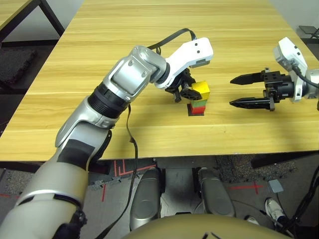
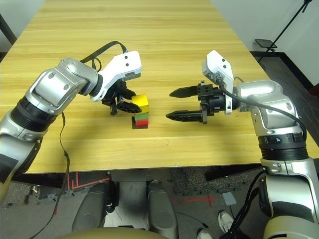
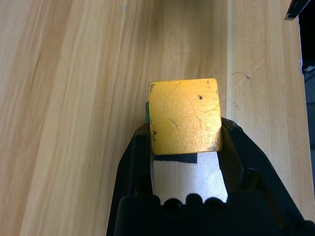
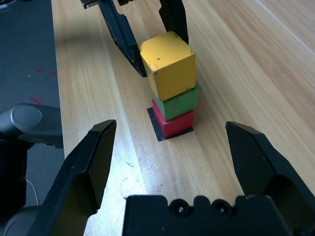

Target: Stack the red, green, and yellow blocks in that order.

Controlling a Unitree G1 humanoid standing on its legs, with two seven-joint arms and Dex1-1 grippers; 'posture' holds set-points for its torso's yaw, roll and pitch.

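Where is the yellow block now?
The yellow block sits on top of the green block, near the table's middle, between the left gripper's fingers; the open right gripper is to its right.

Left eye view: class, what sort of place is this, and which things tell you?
Probably a robotics lab or test room: a bare wooden table, red tape marks on the floor, and a stand's legs beside it.

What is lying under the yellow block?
Under the yellow block sits the green block, then the red block on a black patch, mostly covered.
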